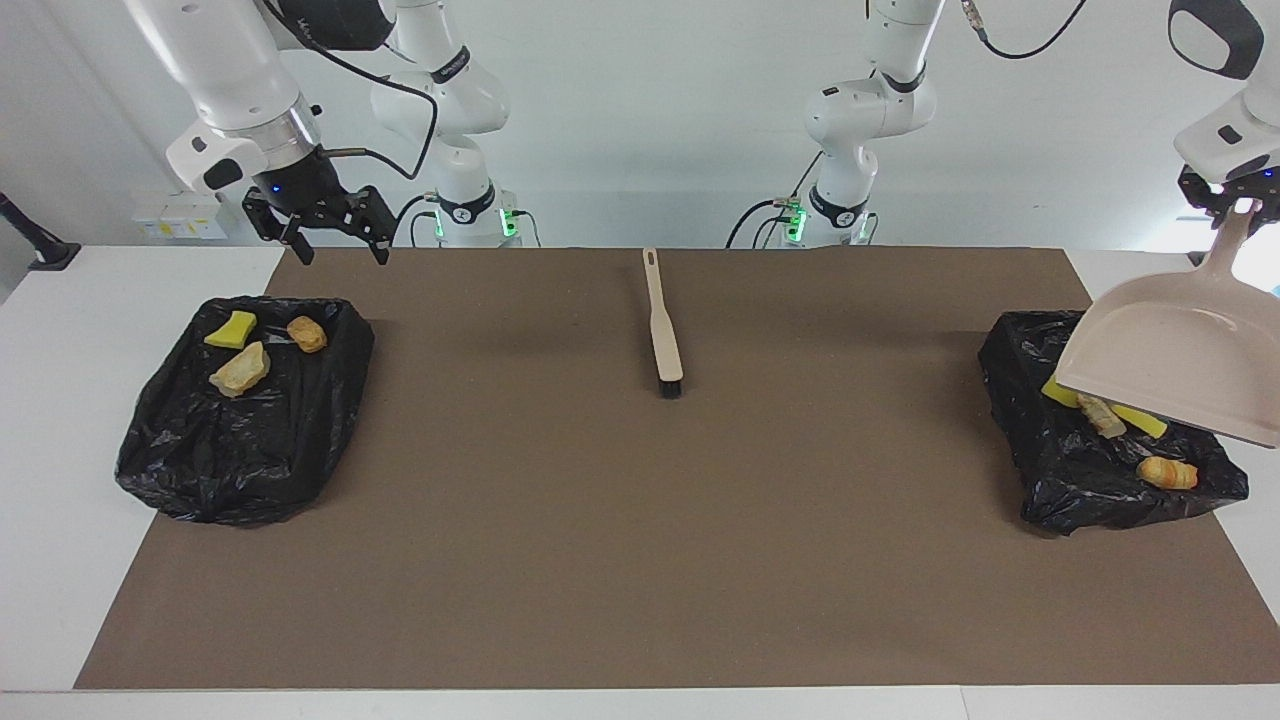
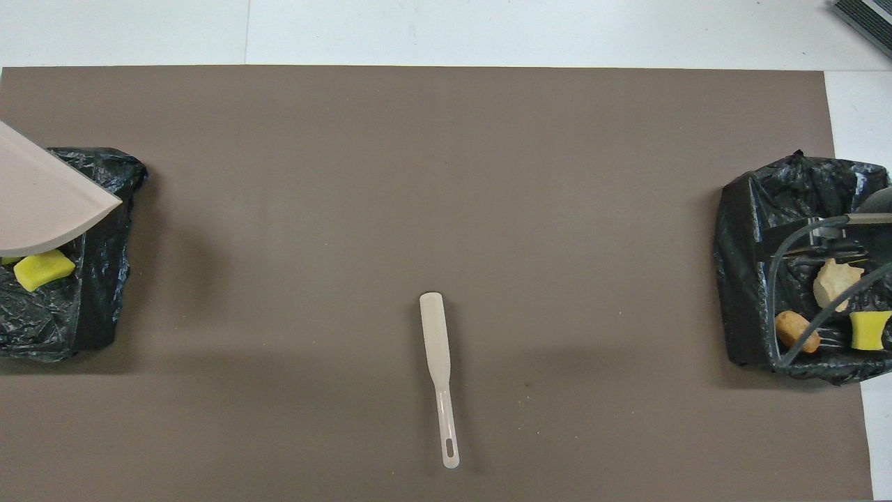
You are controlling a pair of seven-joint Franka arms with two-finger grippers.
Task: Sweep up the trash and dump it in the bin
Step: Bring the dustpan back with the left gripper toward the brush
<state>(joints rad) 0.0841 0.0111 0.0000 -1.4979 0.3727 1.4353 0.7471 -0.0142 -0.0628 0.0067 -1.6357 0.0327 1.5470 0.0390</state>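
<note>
Two black-lined bins sit at the ends of the brown mat [image 1: 640,560], with the brush [image 1: 662,325] lying flat on it midway between them. Left gripper [image 1: 1232,200], pinched tight on the handle of the dustpan [image 1: 1170,355], holds the pan tilted over the bin [image 1: 1060,460] at the left arm's end, where yellow and tan trash [image 1: 1165,472] lies. Right gripper [image 1: 335,240], fingers spread and holding nothing, hangs above the other bin [image 1: 240,450], which contains three more scraps [image 1: 240,368].
</note>
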